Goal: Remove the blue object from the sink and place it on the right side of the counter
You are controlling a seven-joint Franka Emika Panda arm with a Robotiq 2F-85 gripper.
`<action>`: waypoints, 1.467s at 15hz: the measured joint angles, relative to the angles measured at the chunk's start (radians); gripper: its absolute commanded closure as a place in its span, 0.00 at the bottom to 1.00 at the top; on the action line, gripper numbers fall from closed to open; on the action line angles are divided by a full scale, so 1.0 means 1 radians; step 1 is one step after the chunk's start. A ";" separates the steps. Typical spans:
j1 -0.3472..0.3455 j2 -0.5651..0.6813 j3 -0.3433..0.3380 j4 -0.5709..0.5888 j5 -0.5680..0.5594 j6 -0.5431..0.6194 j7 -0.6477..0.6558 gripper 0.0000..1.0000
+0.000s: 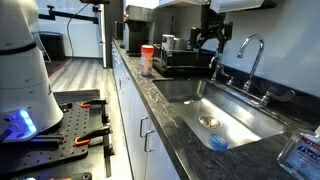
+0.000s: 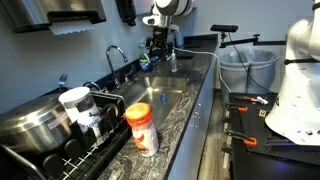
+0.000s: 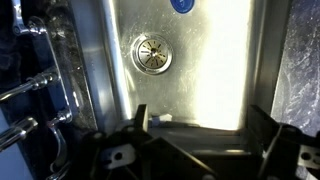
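The blue object (image 1: 216, 143) is a small round light-blue item lying in the sink (image 1: 240, 118) near its close end. In the wrist view it shows at the top edge (image 3: 182, 4), beyond the round drain (image 3: 152, 53). My gripper (image 1: 207, 38) hangs high above the far end of the basin, open and empty. It also shows in an exterior view (image 2: 158, 45) beside the chrome faucet (image 2: 117, 58). In the wrist view its two dark fingers (image 3: 200, 125) are spread apart over the steel floor. The dark counter (image 1: 170, 125) runs along the sink.
A jar with an orange lid (image 2: 141, 128) stands on the counter by a black dish rack (image 2: 60, 135) holding pots and a cup. The faucet (image 1: 250, 50) rises at the sink's back edge. A clear bottle with a blue label (image 1: 300, 150) stands near the blue object.
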 measured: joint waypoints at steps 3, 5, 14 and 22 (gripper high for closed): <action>-0.043 0.060 0.033 0.011 0.010 0.000 -0.033 0.00; -0.072 0.094 0.052 0.015 0.009 0.000 -0.040 0.00; -0.124 0.149 0.087 0.048 -0.013 0.007 -0.031 0.00; -0.187 0.279 0.146 0.063 0.061 0.131 -0.148 0.00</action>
